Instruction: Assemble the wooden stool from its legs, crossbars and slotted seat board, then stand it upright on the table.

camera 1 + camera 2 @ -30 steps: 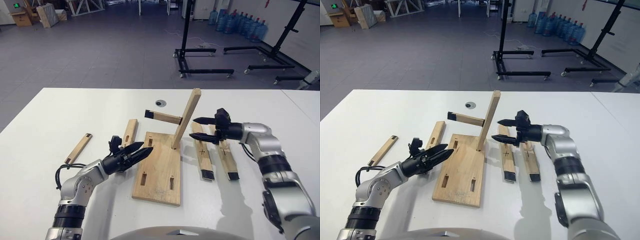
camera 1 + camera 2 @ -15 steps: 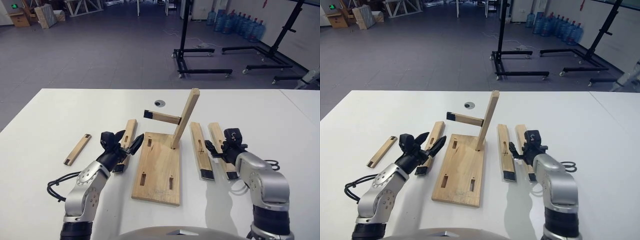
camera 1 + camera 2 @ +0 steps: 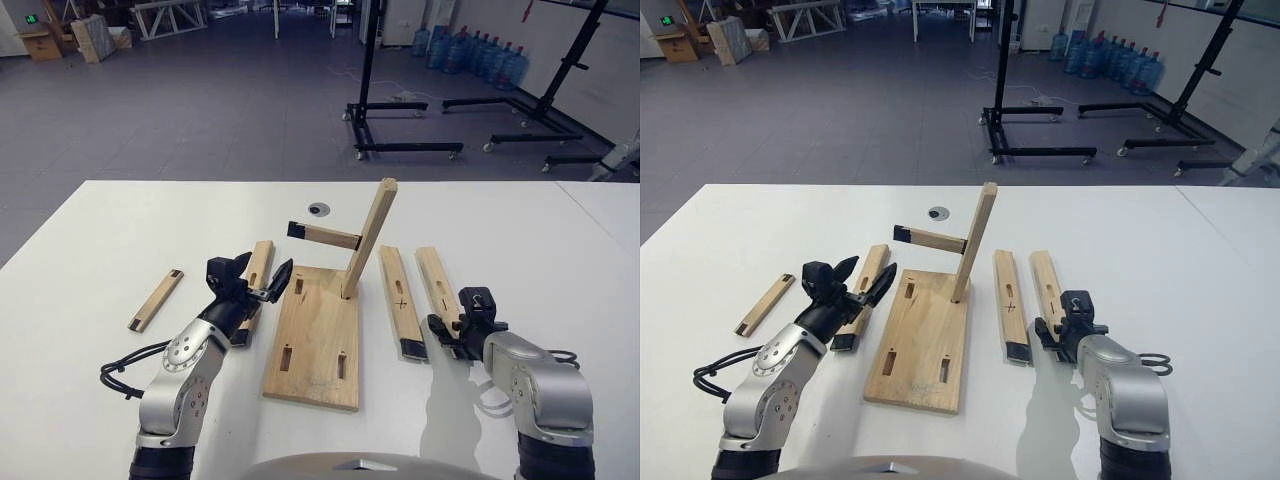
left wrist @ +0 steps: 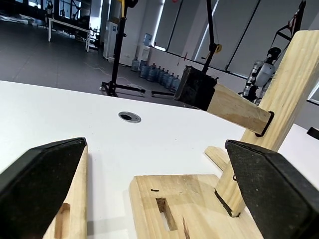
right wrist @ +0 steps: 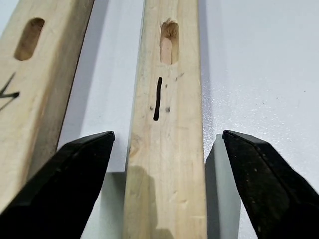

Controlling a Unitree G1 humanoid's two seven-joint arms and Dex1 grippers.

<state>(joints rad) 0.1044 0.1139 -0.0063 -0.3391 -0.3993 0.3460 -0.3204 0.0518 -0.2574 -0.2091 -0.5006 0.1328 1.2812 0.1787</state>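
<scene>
— Was there any writing on the parts?

— No printed label that I could make out, only pen marks. The stroke-marked leg carried a single black stroke along its grain, in line with an oblong slot and just beside it. Its neighbour, the cross-marked leg, bore a small cross about halfway along.

— How did those two lie?

— Flat and side by side on the table, just right of the seat board, with their long axes running away from me. The cross-marked leg had its dark-tipped end toward me. The seat board lay flat too, its length pointing away from me and angled slightly rightward at the far end, with its slots showing.

— Was anything standing?

— One upright leg stood in the board's far right slot, its top leaning to the right. A crossbar stuck out of it toward my left, roughly level, with its black end free.

— And your grippers?

— My right gripper was spread wide, one finger on each side of the stroke-marked leg's near end, the pads clear of the wood. My left gripper was spread too and held nothing. It was well above the left leg, which lay just left of the board. A short piece lay well off to the left.
</scene>
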